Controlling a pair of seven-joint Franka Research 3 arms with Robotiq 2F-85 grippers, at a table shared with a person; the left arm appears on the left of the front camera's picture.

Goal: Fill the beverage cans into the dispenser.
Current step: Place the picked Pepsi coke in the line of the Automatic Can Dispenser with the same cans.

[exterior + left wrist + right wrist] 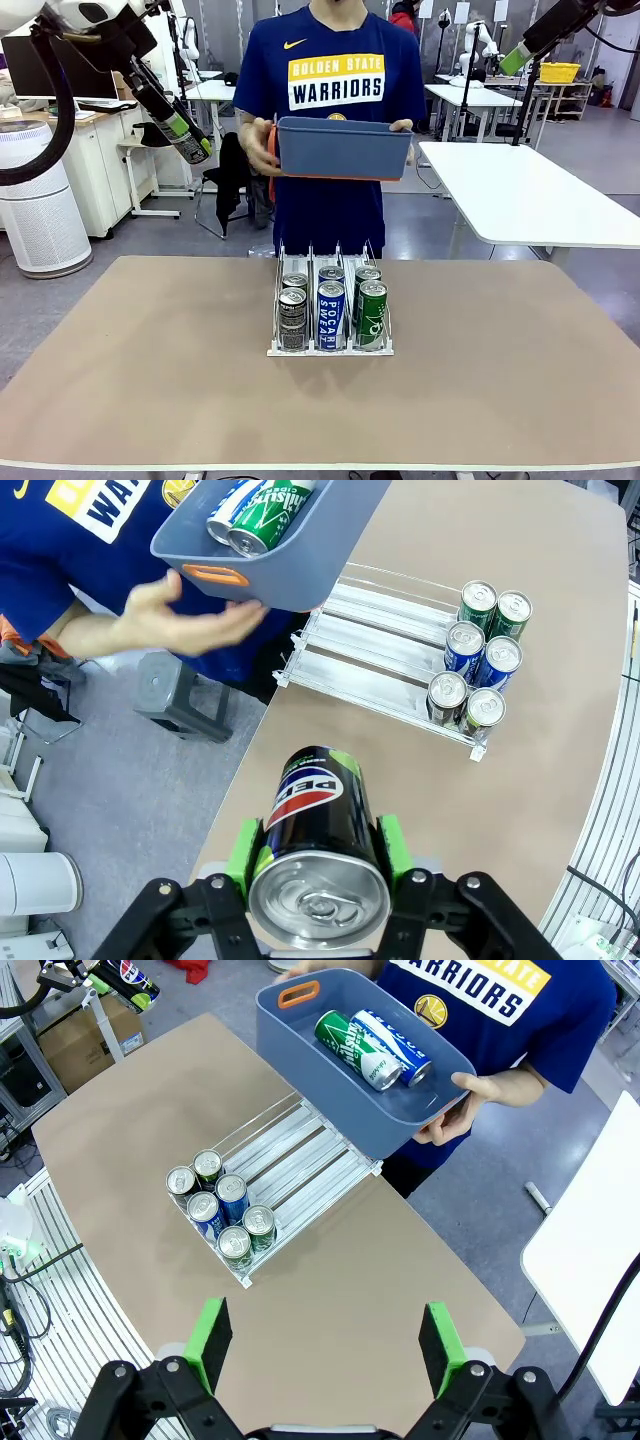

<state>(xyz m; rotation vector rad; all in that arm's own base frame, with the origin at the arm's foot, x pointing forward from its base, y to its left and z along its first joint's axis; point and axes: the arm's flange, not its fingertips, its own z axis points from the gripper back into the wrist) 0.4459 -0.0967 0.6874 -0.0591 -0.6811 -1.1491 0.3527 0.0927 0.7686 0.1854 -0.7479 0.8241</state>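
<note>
My left gripper (318, 865) is shut on a dark Pepsi can (316, 820), held high over the table's left far corner (190, 138). The clear three-lane dispenser (330, 351) stands mid-table with two dark, two blue and two green beverage cans (331, 302) at its near end. Its far lanes (370, 640) are bare. My right gripper (326, 1345) hangs open and high above the table's right side (513, 60), holding nothing. From the right wrist, the dispenser (300, 1160) lies below with its cans (222, 1210).
A person at the far edge holds a blue-grey tub (343, 148) above the dispenser's far end. A green can (345, 1040) and a blue can (395, 1050) lie in the tub (330, 1110). A white table (530, 200) stands behind on the right.
</note>
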